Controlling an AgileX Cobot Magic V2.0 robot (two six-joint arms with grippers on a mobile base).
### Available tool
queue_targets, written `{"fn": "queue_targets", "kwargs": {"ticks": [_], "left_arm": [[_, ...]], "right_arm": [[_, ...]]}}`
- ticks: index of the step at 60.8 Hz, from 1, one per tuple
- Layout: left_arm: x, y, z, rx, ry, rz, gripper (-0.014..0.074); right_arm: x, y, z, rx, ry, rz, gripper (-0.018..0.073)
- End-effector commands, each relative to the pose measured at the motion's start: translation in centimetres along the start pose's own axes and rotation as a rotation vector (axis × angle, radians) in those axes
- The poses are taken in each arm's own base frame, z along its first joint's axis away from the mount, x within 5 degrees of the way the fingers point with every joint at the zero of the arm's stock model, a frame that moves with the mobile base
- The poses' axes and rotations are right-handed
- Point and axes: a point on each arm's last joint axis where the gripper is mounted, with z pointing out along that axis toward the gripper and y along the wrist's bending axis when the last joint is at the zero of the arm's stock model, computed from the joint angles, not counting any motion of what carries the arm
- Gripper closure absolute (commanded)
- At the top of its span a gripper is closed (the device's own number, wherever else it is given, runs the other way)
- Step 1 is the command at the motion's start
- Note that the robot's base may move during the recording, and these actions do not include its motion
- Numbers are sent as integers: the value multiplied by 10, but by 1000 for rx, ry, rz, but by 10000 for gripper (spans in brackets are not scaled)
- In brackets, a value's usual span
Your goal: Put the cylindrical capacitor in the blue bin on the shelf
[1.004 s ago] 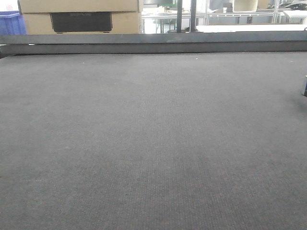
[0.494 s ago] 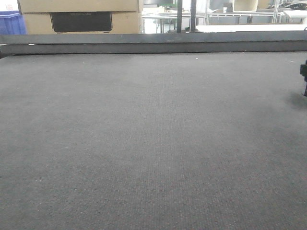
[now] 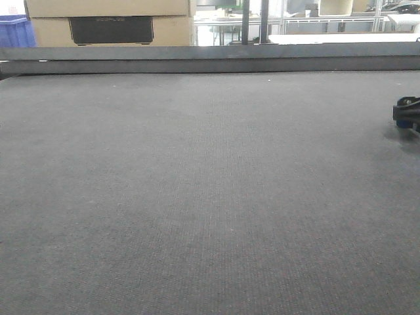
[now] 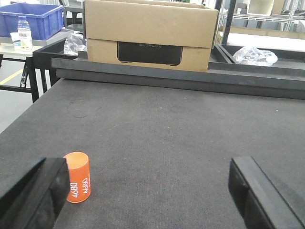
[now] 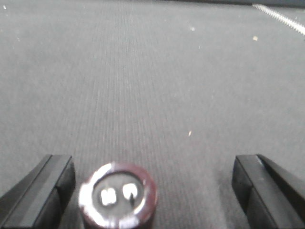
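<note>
The cylindrical capacitor (image 5: 117,195) stands upright on the grey mat in the right wrist view. It is a dark cylinder with a shiny top rim and two bright terminals. My right gripper (image 5: 153,188) is open around it, and the capacitor sits close to the left finger (image 5: 45,191) and far from the right one. In the front view only a dark tip of the right gripper (image 3: 407,113) shows at the right edge. My left gripper (image 4: 147,195) is open and holds nothing. The shelf is out of view.
An orange cylinder marked 4680 (image 4: 78,176) stands beside the left gripper's left finger. A cardboard box (image 4: 150,33) sits behind the mat's raised back rail (image 4: 181,78). A blue crate (image 4: 31,19) with a bottle rests on a side table at the left.
The right gripper's tip has come further into the front view from the right edge, moving left. Nothing else on the mat has shifted.
</note>
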Motion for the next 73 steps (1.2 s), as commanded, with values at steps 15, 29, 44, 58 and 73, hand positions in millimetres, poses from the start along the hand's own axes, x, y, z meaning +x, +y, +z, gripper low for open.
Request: {"fn": "queue_targets", "kwargs": {"ticks": [15,29,44,58,73], "left_arm": [[-5,-1,0,10,-28,-2,16],[-5,-1,0,10,-28,-2,16],[16,3,15,-21,45,41,16],[57,26,48,-146,24,7,16],[87,45,99,-188,-23,-67,16]], "right_arm": [[-2,-2,2,3,-16,-1,428],[-18,-3,-4,1,-38,4,584],[-92,-9,-48,-8,-147,25,584],[-158,-15,-115,-38,-200,44,584],[-190,-16,-167,-69,-241,50,584]]}}
